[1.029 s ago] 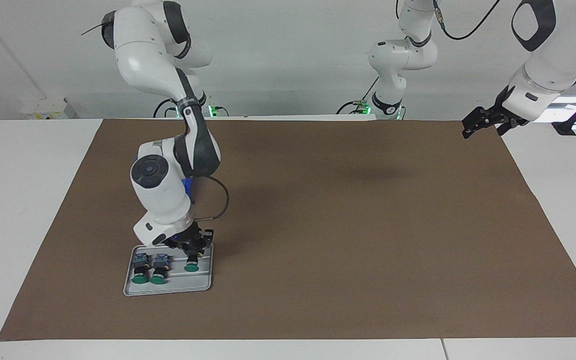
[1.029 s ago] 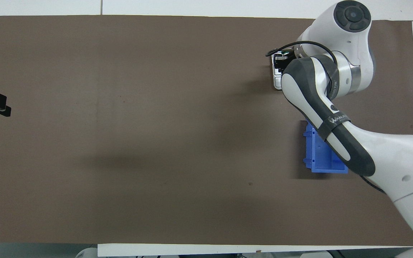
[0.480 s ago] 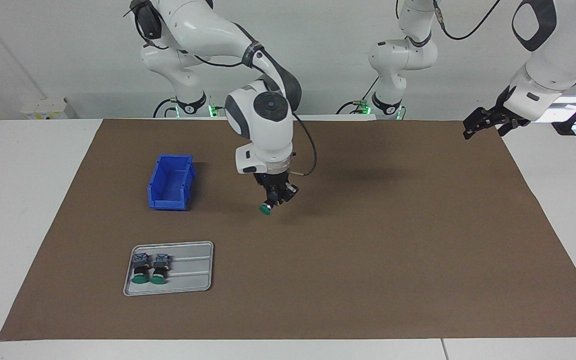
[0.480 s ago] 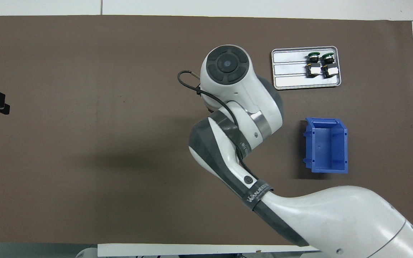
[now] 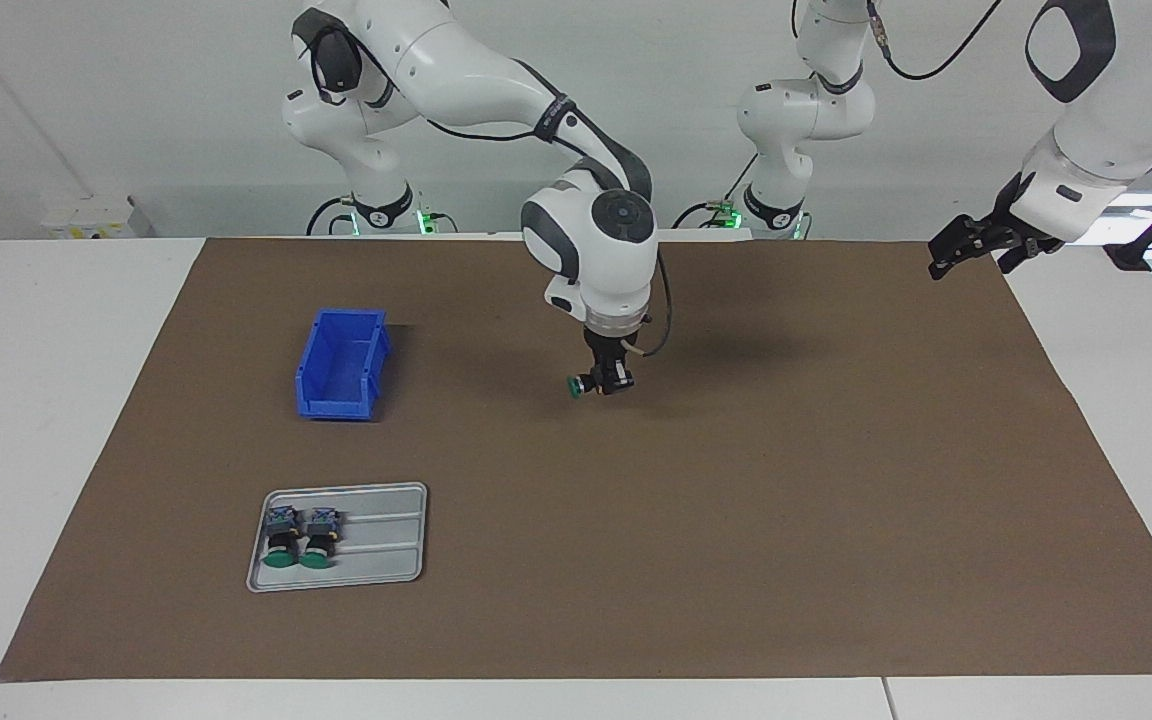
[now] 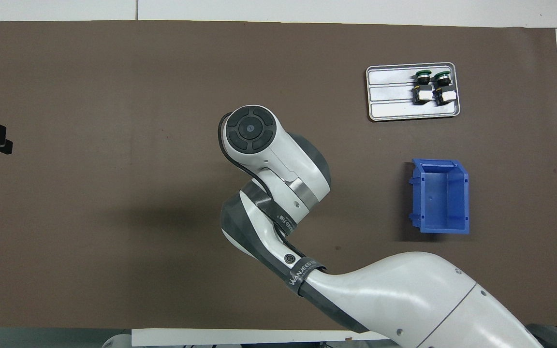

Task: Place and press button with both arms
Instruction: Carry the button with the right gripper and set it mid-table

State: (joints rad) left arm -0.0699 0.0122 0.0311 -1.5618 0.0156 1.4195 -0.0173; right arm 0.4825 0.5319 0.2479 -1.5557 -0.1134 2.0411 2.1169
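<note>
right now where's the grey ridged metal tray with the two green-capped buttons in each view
Facing view: the grey ridged metal tray lies low in the picture, toward the right arm's end of the table, with two green-capped pushbuttons on it.
Overhead view: the same tray sits high in the picture, the pushbuttons at one end.
Shared landmark: the open blue plastic bin lies nearer to the robots than the tray in both.

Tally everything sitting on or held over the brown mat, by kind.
Buttons: 3, two lying in the tray, one held by the right gripper over the mat's middle
Grey tray: 1
Blue bin: 1
Total: 5
</note>
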